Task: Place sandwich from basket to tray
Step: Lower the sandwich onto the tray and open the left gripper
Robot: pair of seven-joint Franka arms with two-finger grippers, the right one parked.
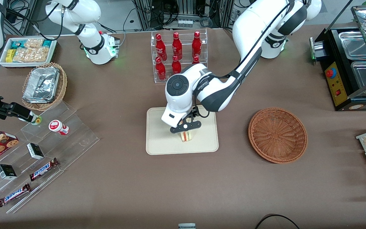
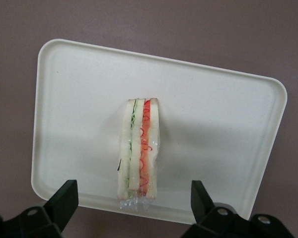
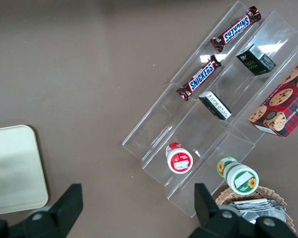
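Item: sandwich [image 2: 139,148], resting on its edge on the tray [image 1: 157,144], centre of the front frame. My gripper [image 2: 134,206] hovered directly above, jaws apart, straddling its long axis without contact. Basket [image 1: 277,135]: empty.

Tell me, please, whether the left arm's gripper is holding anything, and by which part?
Nothing is held: the gripper hangs open above the wrapped triangular sandwich, which lies on the cream-beige rectangular tray, jaws clear of it.

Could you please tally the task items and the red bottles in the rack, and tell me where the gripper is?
Sandwich: 1, on the tray
Tray: 1
Basket: 1, empty
Red bottles: 6
Total: 9
Gripper: open, above the sandwich
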